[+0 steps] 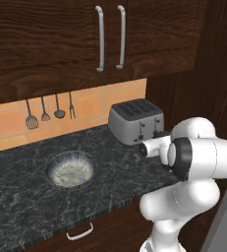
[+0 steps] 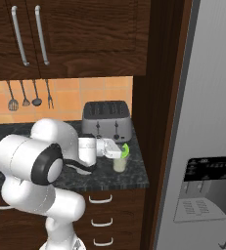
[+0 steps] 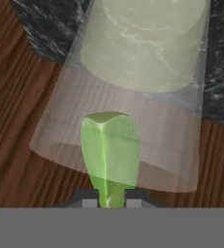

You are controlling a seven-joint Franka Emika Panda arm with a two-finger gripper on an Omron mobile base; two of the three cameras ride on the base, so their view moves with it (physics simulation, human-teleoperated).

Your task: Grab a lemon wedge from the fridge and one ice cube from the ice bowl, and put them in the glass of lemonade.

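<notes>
Hand view, gripper (image 3: pixel 108 201) pinching green wedge (image 3: pixel 109 150), wedge sticking out over glass (image 3: pixel 137 92), lemonade below.

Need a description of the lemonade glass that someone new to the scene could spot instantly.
Start at the tall grey fridge on the right; the dark stone counter ends beside it. The glass of lemonade stands near that counter end, in front of the silver toaster. It is the small clear tumbler of pale yellow-green liquid, with a green lemon wedge at its rim.

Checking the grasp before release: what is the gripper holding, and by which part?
The gripper holds the lemon wedge by its narrow lower end, pinched between the fingertips, the rest reaching over the glass of lemonade.
</notes>
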